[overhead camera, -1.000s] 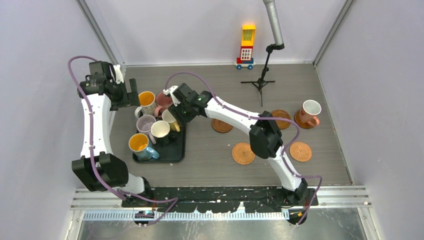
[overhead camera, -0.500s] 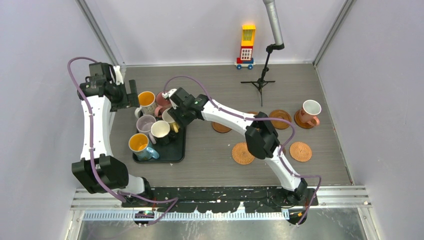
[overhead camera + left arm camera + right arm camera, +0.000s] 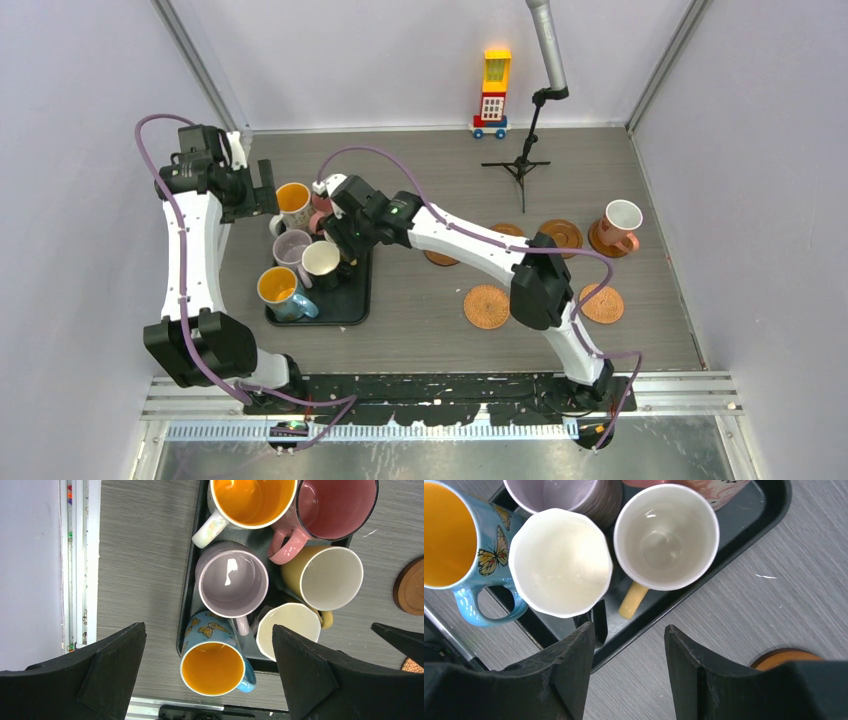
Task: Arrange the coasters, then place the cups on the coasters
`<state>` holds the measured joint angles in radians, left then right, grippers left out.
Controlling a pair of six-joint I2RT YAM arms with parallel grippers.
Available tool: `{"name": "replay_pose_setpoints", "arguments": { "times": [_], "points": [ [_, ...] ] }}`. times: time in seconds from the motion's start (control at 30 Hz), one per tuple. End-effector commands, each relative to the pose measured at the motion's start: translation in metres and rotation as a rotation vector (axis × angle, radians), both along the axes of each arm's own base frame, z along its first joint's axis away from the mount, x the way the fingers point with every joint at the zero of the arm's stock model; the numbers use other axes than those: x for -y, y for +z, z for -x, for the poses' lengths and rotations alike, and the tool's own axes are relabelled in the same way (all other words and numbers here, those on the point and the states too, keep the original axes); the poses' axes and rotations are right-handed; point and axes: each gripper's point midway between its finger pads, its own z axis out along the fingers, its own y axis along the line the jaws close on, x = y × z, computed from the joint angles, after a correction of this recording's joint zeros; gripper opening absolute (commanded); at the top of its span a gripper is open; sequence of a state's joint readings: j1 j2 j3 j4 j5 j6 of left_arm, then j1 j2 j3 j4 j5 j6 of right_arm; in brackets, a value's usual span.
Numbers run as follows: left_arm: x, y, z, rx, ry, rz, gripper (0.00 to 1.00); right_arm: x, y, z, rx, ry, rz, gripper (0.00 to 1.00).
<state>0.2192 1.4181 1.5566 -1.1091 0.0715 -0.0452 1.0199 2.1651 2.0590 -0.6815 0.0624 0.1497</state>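
Right wrist view puts the right gripper half open and empty, low over the near lip of the tray, jaws set either side of the spot where the handle of the yellow mug sticks out. The risk lies in how tightly things are packed. The black mug sits close beside the yellow one, its own handle just beside the left finger, so a slightly off descent could catch the wrong handle or clip a rim and shove the blue mug too. A pinch on the handle alone may let the mug swing and tip on the lift. The left gripper, spread wide and holding nothing, hangs over the same tray – if both arms reach in, they could collide. Bare coasters wait on the tabletop, well apart from the tray, so a loose grip has a long carry.
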Motion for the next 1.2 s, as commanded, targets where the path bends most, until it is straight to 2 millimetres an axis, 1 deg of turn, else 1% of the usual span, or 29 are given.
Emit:
{"name": "replay_pose_setpoints", "arguments": {
  "times": [0.0,0.17,0.27,0.43,0.6,0.7,0.83,0.97,1.17],
  "points": [
    [-0.001,0.018,-0.002,0.079,0.006,-0.014,1.00,-0.008,0.004,-0.003,0.007,-0.023,-0.027,0.58],
    [-0.003,0.017,0.001,0.077,0.012,-0.022,1.00,-0.012,-0.011,-0.005,0.000,-0.035,-0.006,0.58],
    [-0.004,0.018,0.001,0.078,0.010,-0.029,1.00,-0.010,-0.022,-0.010,0.010,-0.057,0.021,0.58],
    [-0.005,0.018,0.002,0.079,0.011,-0.039,1.00,-0.008,-0.028,-0.016,0.023,-0.084,0.039,0.58],
    [-0.007,0.017,0.004,0.077,0.009,-0.048,1.00,-0.002,-0.032,-0.020,0.023,-0.083,0.055,0.53],
    [-0.006,0.018,0.003,0.079,0.006,-0.047,1.00,-0.007,-0.036,-0.022,0.021,-0.066,0.054,0.49],
    [-0.008,0.019,0.002,0.080,0.004,-0.057,1.00,-0.012,-0.045,-0.027,0.013,-0.068,0.056,0.44],
    [-0.011,0.023,0.000,0.086,0.002,-0.074,1.00,-0.011,-0.050,-0.030,0.012,-0.072,0.061,0.43],
    [-0.011,0.024,-0.002,0.090,-0.002,-0.078,1.00,-0.008,-0.060,-0.036,0.010,-0.088,0.073,0.42]
  ]
}}
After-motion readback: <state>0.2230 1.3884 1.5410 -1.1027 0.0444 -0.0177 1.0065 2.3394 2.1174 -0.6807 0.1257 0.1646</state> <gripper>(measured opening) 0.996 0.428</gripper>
